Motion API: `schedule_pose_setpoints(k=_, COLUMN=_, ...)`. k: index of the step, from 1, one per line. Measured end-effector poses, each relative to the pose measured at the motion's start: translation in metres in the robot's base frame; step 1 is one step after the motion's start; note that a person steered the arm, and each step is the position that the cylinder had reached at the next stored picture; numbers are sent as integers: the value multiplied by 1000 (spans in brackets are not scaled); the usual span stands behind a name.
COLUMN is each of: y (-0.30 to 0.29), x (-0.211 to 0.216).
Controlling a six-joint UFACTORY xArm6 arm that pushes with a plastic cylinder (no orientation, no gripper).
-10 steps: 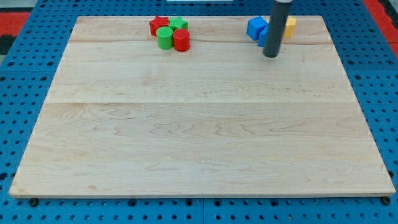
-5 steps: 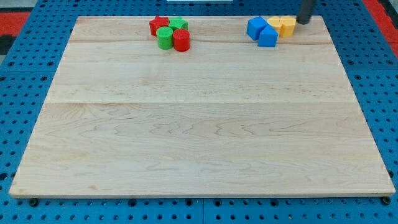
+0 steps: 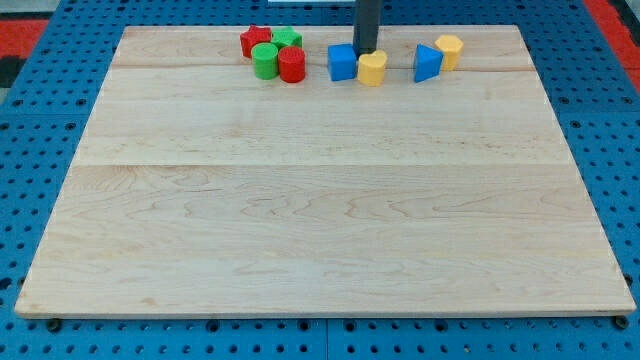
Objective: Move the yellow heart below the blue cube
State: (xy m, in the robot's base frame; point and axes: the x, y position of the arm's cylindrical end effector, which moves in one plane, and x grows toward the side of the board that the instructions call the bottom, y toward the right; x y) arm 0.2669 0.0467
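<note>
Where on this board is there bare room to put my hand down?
Everything below the top strip of the wooden board is bare. The top is crowded: red and green blocks, blue cube, my tip, yellow heart, blue wedge, yellow block.

No legible text, label or number anywhere.

The rod comes down at the far edge of the board [image 3: 320,200], my tip [image 3: 366,51] landing between the blue cube [image 3: 342,62] and the yellow heart [image 3: 372,69], just behind the heart and apparently touching it. Cube and heart sit side by side, the heart on the right. Further right a blue wedge [image 3: 427,63] stands beside a yellow block [image 3: 450,50]. To the left, a red block [image 3: 256,41], green block [image 3: 288,40], green cylinder [image 3: 265,61] and red cylinder [image 3: 292,65] huddle together.
</note>
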Motion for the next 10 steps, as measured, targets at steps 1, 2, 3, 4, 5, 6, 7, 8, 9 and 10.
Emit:
schedule_pose_setpoints(k=1, y=-15, x=32)
schedule_pose_setpoints(k=2, y=4, x=17)
schedule_pose_setpoints(k=3, y=18, x=-12)
schedule_pose_setpoints(k=4, y=52, x=-2)
schedule_pose_setpoints(k=5, y=50, x=50)
schedule_pose_setpoints(k=6, y=18, x=75)
schedule_pose_setpoints(k=7, y=-13, x=60)
schedule_pose_setpoints(k=8, y=-23, x=61)
schedule_pose_setpoints(k=9, y=-30, x=63)
schedule_pose_setpoints(k=10, y=0, x=64)
